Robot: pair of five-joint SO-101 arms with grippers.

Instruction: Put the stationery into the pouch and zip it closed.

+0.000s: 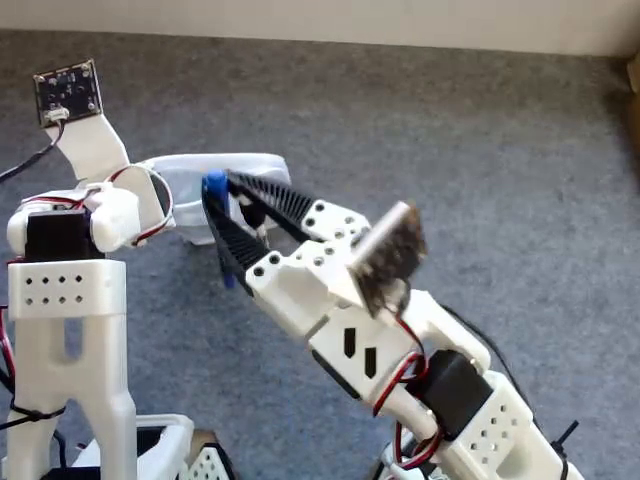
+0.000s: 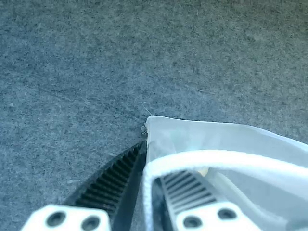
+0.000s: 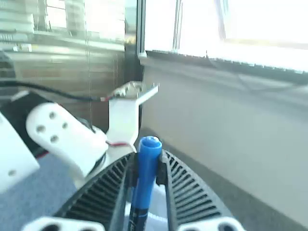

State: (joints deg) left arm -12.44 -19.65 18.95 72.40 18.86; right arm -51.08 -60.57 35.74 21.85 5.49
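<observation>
blue pen [image 3: 144,183] is pinched in the right claw [image 3: 147,161] over the pouch [image 2: 216,139], while the left claw [image 2: 144,159] pinches its rim to hold it open.

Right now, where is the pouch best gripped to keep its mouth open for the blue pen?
Pinch the pouch at its rim corner, one finger inside, one outside, from the left arm's side: the thin wall stands free there, as the left claw holds it.

1. One translucent white plastic pouch [image 1: 255,172].
2. One blue cylindrical marker pen [image 3: 144,173].
3. Two white plastic robot arms: left arm [image 1: 70,290], right arm [image 1: 330,300].
4. One grey carpet-like table surface [image 1: 450,130].
</observation>
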